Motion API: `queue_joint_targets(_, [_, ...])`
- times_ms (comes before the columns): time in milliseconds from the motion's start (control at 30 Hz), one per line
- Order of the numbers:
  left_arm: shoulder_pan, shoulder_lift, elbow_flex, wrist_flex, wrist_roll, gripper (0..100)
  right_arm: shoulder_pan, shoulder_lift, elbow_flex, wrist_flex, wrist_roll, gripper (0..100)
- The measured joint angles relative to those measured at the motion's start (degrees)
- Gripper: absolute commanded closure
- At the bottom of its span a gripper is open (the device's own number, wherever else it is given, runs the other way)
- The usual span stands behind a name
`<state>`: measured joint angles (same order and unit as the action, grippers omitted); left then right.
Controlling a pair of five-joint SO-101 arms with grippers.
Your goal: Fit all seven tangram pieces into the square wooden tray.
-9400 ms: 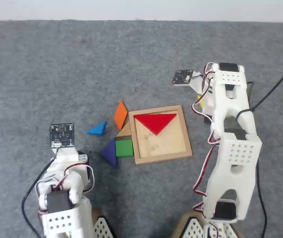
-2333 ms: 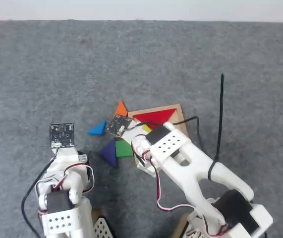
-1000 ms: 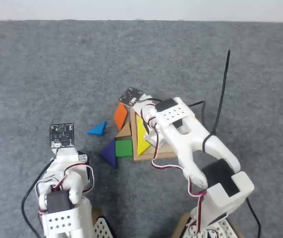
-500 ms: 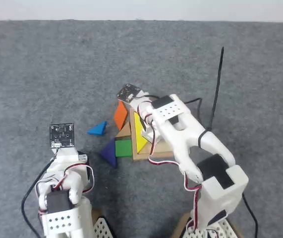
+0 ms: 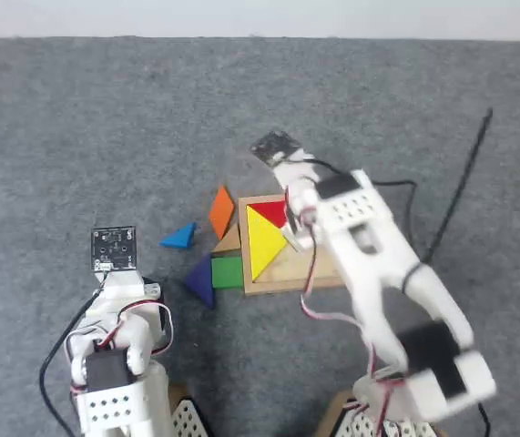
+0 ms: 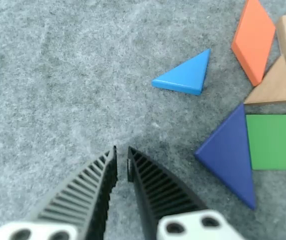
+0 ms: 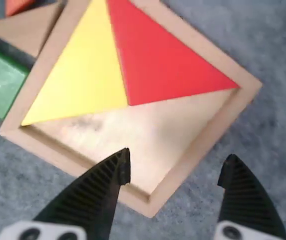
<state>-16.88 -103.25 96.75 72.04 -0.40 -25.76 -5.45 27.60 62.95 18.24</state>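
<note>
The square wooden tray (image 5: pixel 278 287) holds a yellow triangle (image 5: pixel 264 241) along its left side and a red triangle (image 5: pixel 273 212) along its far side. They meet edge to edge, as the yellow triangle (image 7: pixel 82 85) and red triangle (image 7: pixel 158 65) show in the right wrist view. My right gripper (image 7: pixel 178 167) hangs open above the tray's bare wooden floor (image 7: pixel 148 135), holding nothing. Left of the tray lie an orange parallelogram (image 5: pixel 221 211), a tan triangle (image 5: pixel 229 241), a green square (image 5: pixel 229 271), a dark blue triangle (image 5: pixel 201 279) and a light blue triangle (image 5: pixel 179 238). My left gripper (image 6: pixel 121 152) is shut over bare carpet, short of the light blue triangle (image 6: pixel 183 77).
Grey carpet covers the table, with open room at the far side and left. The left arm (image 5: pixel 118 337) stands at the near left. A black cable (image 5: pixel 455 196) trails from the right arm. The green square and tan triangle touch the tray's left rim (image 7: pixel 37 137).
The right arm has swung right and away from the tray's left side, and the yellow triangle now lies flat in the tray. The left arm has kept still.
</note>
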Motion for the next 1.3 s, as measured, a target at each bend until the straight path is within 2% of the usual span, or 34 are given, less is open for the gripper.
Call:
queue_joint_targets(167, [0.00, 0.00, 0.00, 0.00, 0.00, 96, 4.75, -14.15, 14.77, -1.49, 0.00, 71.4])
queue_joint_targets(400, [0.26, 0.00, 0.00, 0.00, 0.00, 96, 21.36, -29.27, 33.49, -8.97, -0.09, 71.4])
queue_joint_targets(567, [1.41, 0.00, 0.00, 0.00, -0.18, 96, 24.88, -35.69, 42.99, -14.24, -0.09, 71.5])
queue_joint_targets(667, [2.55, 0.00, 0.00, -2.64, -9.32, 96, 26.73, -38.59, 45.63, -15.03, 0.00, 75.5])
queue_joint_targets(767, [1.41, 0.00, -0.18, -5.19, -24.88, 96, 28.66, -41.14, 48.18, -15.12, -0.09, 89.4])
queue_joint_targets(833, [0.26, 0.00, -1.93, -5.98, -30.51, 94, 30.51, -42.73, 49.49, -15.12, -0.09, 96.9])
queue_joint_targets(967, [-0.44, 0.00, -9.93, -3.69, -29.71, 89, 34.29, -47.03, 50.90, -15.12, -0.18, 98.0])
queue_joint_targets(1133, [-0.53, 1.76, -19.52, 0.00, -29.71, 88, 34.90, -54.15, 54.24, -15.12, -0.18, 97.7])
queue_joint_targets(1300, [-0.53, 21.19, -34.37, 1.76, -29.71, 88, 34.90, -61.63, 56.70, -13.45, -0.18, 97.6])
